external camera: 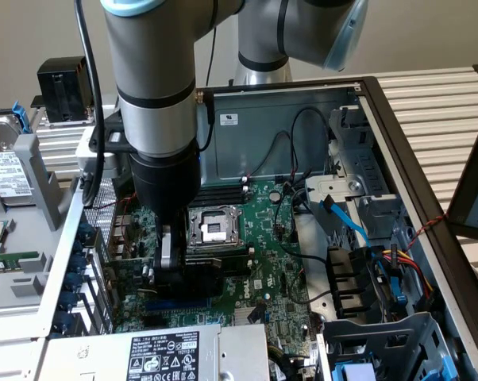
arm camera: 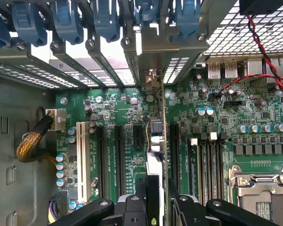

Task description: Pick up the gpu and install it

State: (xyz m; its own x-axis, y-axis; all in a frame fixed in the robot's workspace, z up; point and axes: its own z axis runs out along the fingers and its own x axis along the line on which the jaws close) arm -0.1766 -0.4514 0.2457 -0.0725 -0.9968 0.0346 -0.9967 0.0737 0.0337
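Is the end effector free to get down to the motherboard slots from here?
Probably yes: the end effector, shut on the gpu, hangs right over the slots, and the red-black wires run well off to the side.

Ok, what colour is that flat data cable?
The flat data cable is light blue, best in exterior view.

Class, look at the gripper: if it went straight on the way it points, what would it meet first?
Probably the green motherboard: the gpu clamped in the gripper would touch down among the expansion slots. The depth of the remaining gap is unclear.
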